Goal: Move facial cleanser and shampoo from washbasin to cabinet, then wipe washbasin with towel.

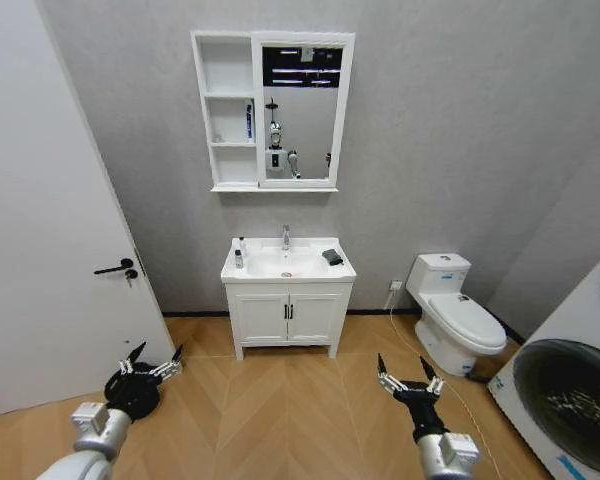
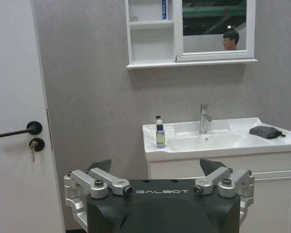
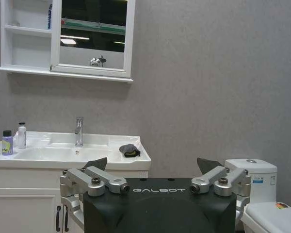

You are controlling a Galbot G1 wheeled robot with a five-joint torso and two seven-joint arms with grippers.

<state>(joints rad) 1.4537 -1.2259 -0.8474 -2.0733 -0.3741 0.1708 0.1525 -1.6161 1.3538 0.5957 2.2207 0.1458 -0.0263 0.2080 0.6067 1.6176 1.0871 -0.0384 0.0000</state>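
The cabinet hangs on the grey wall, a white unit with three stacked shelf niches beside a large mirror panel; the middle niche holds an upright blue tube, while the other two look bare. Below it, the washbasin is glossy white ceramic, rectangular with a rounded bowl and a small chrome faucet at the back. On its left rim stand two small bottles close together: one with a purple body and dark cap, and a pale one with a dark cap just behind it. The towel, a soft dark crumpled cloth, lies on the basin's right rim. The basin sits on a low white two-door vanity with black handles, on a herringbone wood floor. Both arms hang low, well away from the basin: the left tool and the right tool each have their dark pointed fingers spread wide, holding nothing.
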